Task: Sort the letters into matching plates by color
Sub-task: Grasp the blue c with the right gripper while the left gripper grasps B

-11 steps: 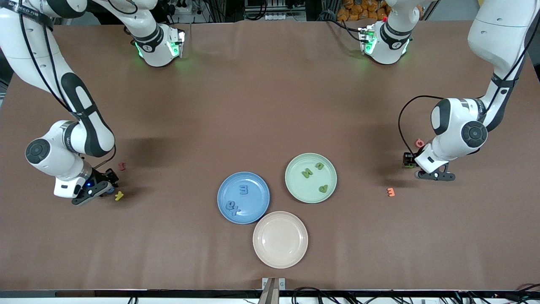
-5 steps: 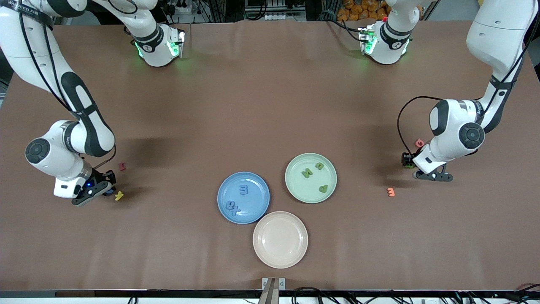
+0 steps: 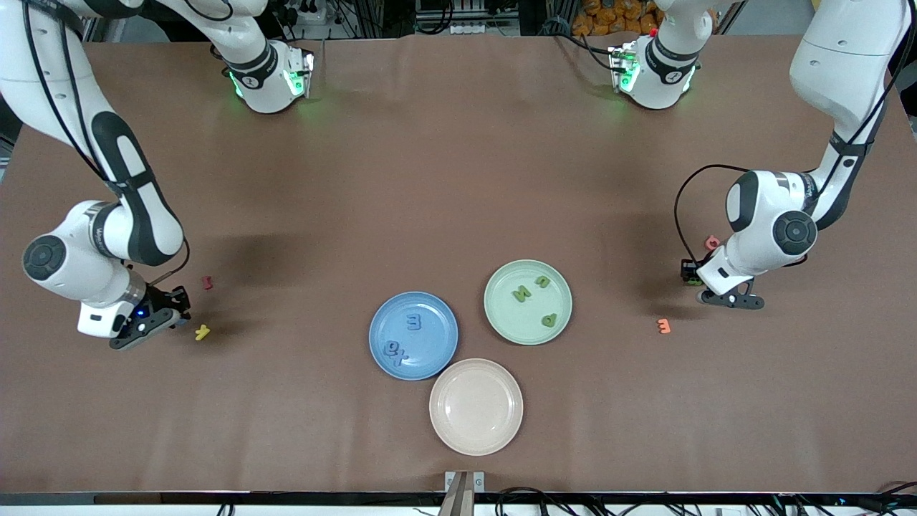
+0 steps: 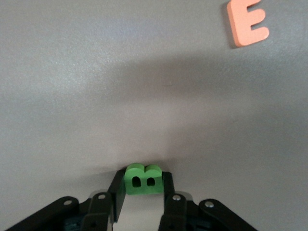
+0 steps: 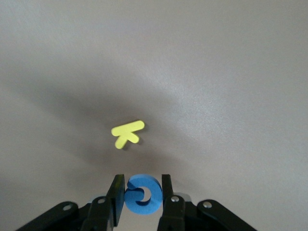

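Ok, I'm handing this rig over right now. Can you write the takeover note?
Left gripper: shut on the green B, low over the table at its own end.
Right gripper: shut on the blue G, low by the yellow letter.
Done: three letters lie in the blue plate and three in the green plate.
Left: carry each held letter to its matching plate.

The three plates sit close together: pink plate at 5 o'clock of the blue plate, green plate at 2 o'clock. Bare table spreads around them. A yellow letter and orange letter lie toward either end.
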`<state>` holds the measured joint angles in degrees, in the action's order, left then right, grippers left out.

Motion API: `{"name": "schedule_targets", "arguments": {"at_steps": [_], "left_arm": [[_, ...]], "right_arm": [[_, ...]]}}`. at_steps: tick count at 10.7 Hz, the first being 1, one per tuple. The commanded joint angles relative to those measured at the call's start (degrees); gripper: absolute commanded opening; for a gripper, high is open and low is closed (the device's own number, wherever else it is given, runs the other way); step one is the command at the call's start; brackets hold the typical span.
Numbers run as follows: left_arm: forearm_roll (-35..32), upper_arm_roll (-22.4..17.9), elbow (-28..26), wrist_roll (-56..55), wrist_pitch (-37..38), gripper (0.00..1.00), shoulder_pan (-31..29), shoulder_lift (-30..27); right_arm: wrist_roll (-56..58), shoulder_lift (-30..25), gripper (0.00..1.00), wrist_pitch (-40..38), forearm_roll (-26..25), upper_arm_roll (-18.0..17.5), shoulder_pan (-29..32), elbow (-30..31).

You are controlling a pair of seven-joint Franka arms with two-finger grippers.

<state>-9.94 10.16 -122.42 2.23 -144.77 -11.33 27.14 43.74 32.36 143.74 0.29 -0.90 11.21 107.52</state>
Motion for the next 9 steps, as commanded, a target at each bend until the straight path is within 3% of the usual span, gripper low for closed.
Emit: {"name": "schedule_targets", "arguments": {"at_steps": [1, 3, 6, 9], "left_arm": [[-1.7, -0.5, 1.2, -1.3, 1.0, 0.0, 0.4, -0.1], [-0.9, -0.3, 1.7, -1.3, 2.2, 0.0, 0.2, -1.6], [-0.5, 3.5, 9.2, -7.7, 12.7, 0.0, 1.7, -2.1], [-0.6, 6.2, 11.8, -13.8, 13.0, 0.0, 6.7, -1.5]], "right_arm": [[-12.0, -3.6, 0.17, -3.2, 5.6, -3.5, -1.9, 0.1], [-22.2, -3.6, 0.17, -3.2, 8.0, -5.8, -4.3, -1.5], [-41.7, -2.8, 0.19, -3.0, 8.0, -5.6, -12.5, -3.5], [-58.5, -2.7, 0.19, -3.0, 8.1, -4.7, -20.8, -4.8]]}}
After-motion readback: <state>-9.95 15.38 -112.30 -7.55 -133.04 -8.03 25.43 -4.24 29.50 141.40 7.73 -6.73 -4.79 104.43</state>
